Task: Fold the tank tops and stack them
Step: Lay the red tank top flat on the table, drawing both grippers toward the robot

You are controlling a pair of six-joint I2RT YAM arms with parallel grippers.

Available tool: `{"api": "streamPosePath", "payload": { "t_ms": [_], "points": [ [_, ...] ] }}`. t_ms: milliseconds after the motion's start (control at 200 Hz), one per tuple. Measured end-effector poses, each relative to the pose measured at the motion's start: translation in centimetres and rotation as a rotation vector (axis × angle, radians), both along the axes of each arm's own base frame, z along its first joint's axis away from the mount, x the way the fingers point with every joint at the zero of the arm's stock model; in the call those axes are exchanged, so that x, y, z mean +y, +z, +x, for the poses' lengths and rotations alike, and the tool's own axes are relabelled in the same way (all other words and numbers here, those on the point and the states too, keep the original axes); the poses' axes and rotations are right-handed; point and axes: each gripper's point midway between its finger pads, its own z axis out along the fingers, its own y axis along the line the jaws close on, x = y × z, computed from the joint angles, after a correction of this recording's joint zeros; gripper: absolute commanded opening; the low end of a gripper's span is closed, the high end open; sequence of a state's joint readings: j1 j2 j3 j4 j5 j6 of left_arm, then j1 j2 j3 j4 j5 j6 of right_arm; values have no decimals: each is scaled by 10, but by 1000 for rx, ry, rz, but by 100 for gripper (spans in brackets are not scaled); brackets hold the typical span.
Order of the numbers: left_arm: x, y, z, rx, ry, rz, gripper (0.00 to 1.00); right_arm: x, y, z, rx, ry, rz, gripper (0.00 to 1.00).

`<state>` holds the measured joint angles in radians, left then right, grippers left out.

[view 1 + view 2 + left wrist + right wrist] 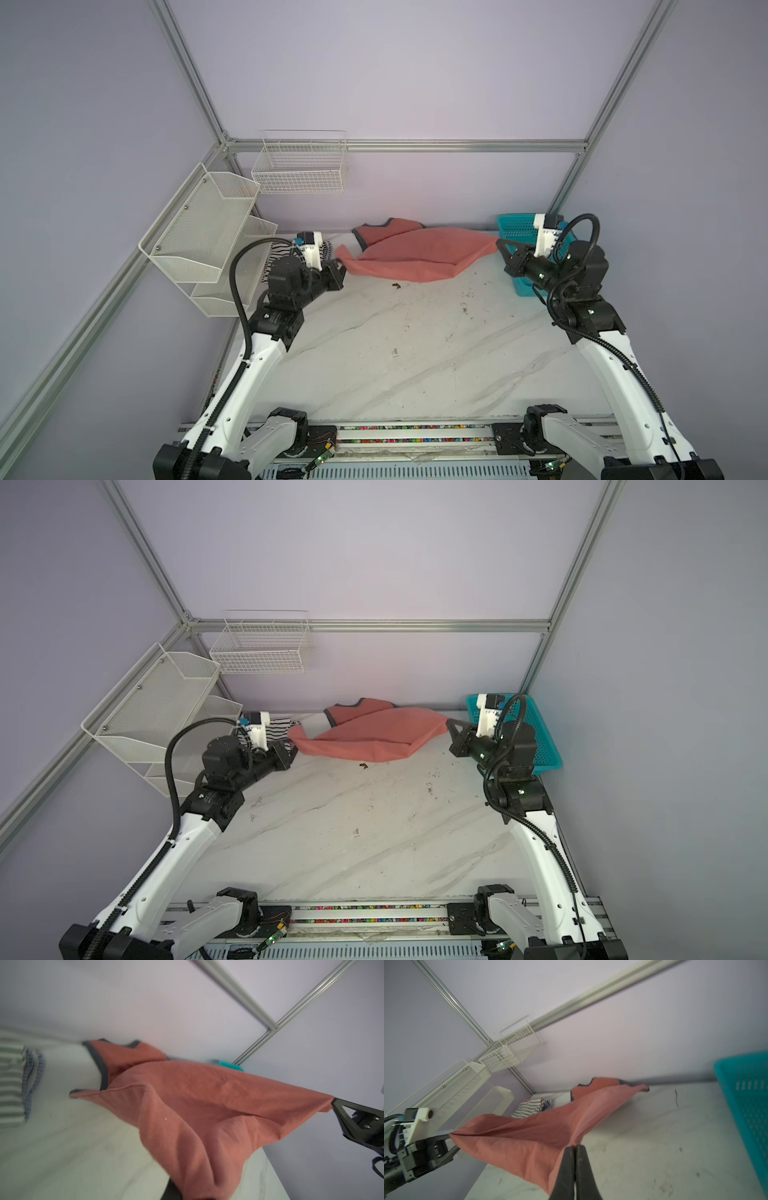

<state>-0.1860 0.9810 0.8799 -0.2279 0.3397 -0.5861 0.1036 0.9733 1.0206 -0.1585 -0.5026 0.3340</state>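
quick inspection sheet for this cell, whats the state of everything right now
surface: marble-look table, scuffed
job's things: salmon top held at two corners, rest billowing above the table; striped tops piled far left
clutter: small brown scrap by the salmon top
grippers: left gripper and right gripper each shut on a corner of the salmon top
cables: black hoses on both arms, clear of the cloth
surroundings: turquoise basket far right; white racks on the walls
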Motion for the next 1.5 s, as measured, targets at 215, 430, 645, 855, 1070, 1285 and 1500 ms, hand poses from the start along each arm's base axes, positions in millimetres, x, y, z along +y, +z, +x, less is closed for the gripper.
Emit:
{"api": "streamPosePath", "payload": {
  "t_ms": [215, 430, 645, 855, 1070, 1285, 1500],
  "points": [
    [14, -48, -91, 168, 48, -2, 0, 2, -86, -67, 301, 29, 16, 0],
    [11, -81, -125, 320, 36, -32, 2, -5, -116, -102, 455, 9, 0, 0],
    [-1, -118, -160, 495, -29, 3, 11, -10, -144, -121, 593, -10, -30, 7],
    [5, -115, -187, 505, -30, -48, 24, -16, -155, -143, 686, -20, -74, 19],
    [19, -120, -219, 532, -14, -91, 35, -26, -157, -162, 755, -51, -122, 25],
    [30, -132, -223, 586, 38, -38, 38, -27, -156, -157, 754, -62, -131, 36],
    [14, -134, -170, 589, 56, 64, 40, -12, -184, -135, 785, -19, -46, 34]
  ]
}}
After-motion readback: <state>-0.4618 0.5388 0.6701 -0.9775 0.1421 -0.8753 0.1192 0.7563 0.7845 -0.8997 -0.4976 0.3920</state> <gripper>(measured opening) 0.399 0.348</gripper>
